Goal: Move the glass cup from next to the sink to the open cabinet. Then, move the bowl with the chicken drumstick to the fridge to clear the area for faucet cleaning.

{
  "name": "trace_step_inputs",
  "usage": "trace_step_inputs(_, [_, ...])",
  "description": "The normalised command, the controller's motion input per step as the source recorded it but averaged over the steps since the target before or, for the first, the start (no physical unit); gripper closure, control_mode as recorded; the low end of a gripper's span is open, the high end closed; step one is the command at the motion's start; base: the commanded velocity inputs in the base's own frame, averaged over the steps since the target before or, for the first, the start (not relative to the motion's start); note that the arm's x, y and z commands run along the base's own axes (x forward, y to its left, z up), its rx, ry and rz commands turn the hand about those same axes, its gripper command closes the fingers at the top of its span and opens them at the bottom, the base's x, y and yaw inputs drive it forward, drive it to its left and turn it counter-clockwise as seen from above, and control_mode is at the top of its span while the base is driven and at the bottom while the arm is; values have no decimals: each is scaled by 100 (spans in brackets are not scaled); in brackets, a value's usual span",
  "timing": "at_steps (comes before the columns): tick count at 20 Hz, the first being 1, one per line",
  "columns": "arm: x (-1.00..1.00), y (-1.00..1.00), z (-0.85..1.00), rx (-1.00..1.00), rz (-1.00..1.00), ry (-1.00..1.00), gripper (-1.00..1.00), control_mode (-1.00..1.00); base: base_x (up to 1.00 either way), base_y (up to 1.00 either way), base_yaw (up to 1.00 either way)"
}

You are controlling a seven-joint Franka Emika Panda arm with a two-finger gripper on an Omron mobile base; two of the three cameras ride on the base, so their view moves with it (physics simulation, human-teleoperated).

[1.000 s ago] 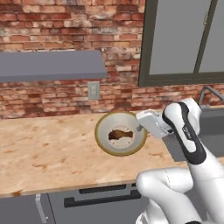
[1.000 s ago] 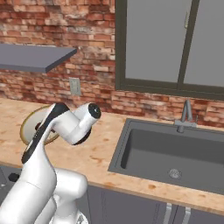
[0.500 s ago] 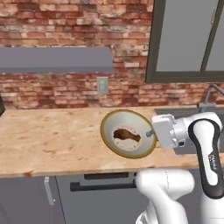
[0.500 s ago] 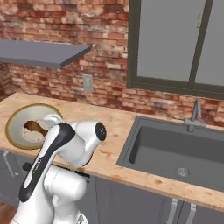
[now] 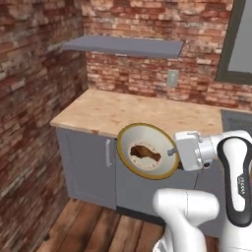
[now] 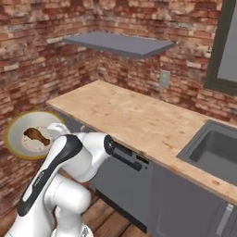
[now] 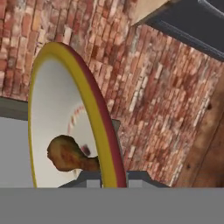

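Bowl off desk, carried in air before grey cabinet fronts, left of sink. My claw clamped on its right rim for transport to fridge. Chicken drumstick rests inside; bowl tilted, spill risk.

Bowl is off the counter, held in the air in front of the grey cabinet front, roughly level with the counter edge. Gripper is clamped on the bowl's right rim, white wrist block just right of it. Bowl faces the camera, cream centre and golden-tan rim showing. Chicken drumstick sits in the middle of the bowl. Wooden counter runs behind, ending at the brick side wall on the left. Grey shelf hangs on the back brick wall above the counter, outlet plate below its right end. Wood plank floor lower left.
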Motion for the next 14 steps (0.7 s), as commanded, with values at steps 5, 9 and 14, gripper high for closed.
trace_step_inputs(5, [0,0,0,0,0,0,100,100,-75,0,63])
trace_step_inputs(9, [0,0,0,0,0,0,100,100,-63,-5,63])
trace_step_inputs(14, [0,0,0,0,0,0,100,100,-77,-26,54])
